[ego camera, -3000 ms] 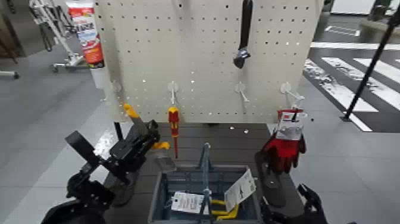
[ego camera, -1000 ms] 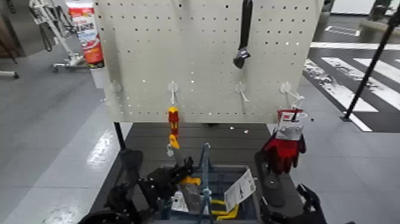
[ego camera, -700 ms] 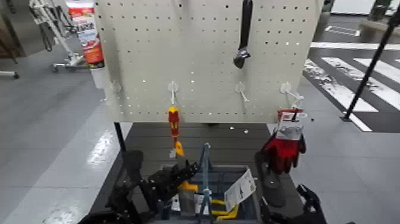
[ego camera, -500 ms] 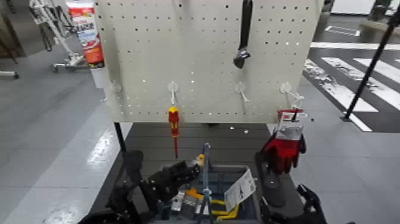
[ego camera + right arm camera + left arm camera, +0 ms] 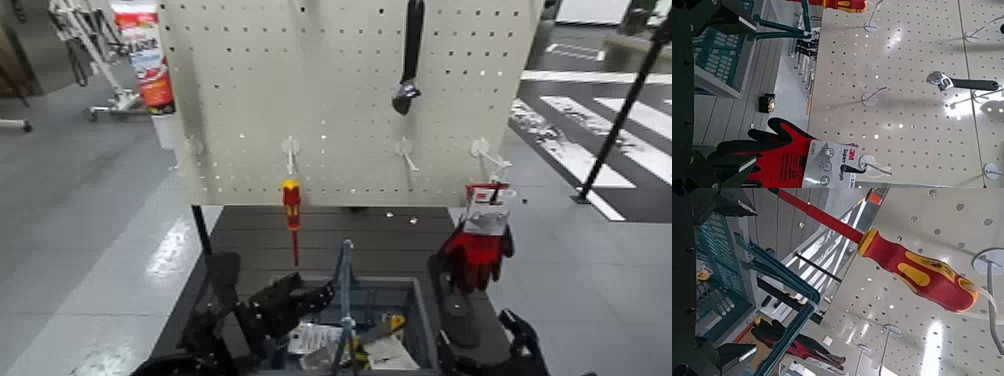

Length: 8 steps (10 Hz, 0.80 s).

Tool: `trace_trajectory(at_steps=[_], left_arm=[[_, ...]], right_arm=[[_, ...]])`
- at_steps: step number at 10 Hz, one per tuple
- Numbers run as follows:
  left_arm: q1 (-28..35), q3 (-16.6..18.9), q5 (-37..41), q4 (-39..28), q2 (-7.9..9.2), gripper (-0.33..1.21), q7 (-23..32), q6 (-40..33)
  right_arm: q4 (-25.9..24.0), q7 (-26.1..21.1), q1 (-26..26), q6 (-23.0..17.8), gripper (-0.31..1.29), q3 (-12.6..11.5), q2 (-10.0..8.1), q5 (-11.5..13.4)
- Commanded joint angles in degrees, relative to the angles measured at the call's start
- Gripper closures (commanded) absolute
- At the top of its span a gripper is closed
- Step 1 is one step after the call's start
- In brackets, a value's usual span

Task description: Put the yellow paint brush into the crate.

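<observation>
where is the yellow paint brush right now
In the head view, the yellow paint brush lies inside the crate, right of its central handle bar, by the white labels, with the left gripper above the crate's left side.

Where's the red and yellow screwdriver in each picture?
Head view: the screwdriver hangs left of the middle, behind the open left pincer over the crate.
Left wrist view: big and whole.
Right wrist view: partly cut off at an edge.
Shared landmark: the pegboard.
</observation>
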Motion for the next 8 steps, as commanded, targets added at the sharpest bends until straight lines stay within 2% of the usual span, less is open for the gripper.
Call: trace_trajectory(at_steps=[1,4,6,8], left_arm=[[0.62,-0.04,-2.41,-1.23,0.00,-0.18,0.61,-3.84],[5.19,1.10,-12.25,-7.56,-0.44,-0.18,6.33,-11.49],[10.55,3.48,-17.97,-11.69,-2.46,-0.18,11.34,-16.85],[16.79,4.18,-20.43,-14.77,-4.13,-0.18,16.87,-24.23]], right_arm=[[-0.07,0.00,0.09,0.00,0.15,-0.09,-0.03,0.00],[-0.51,0.18,0.18,-0.09,0.15,-0.26,-0.30,0.00],[-1.04,0.79,0.44,-0.09,0.15,-0.53,-0.47,-0.09],[-2.01,0.88,1.14,0.35,0.15,-0.88,-0.73,0.00]])
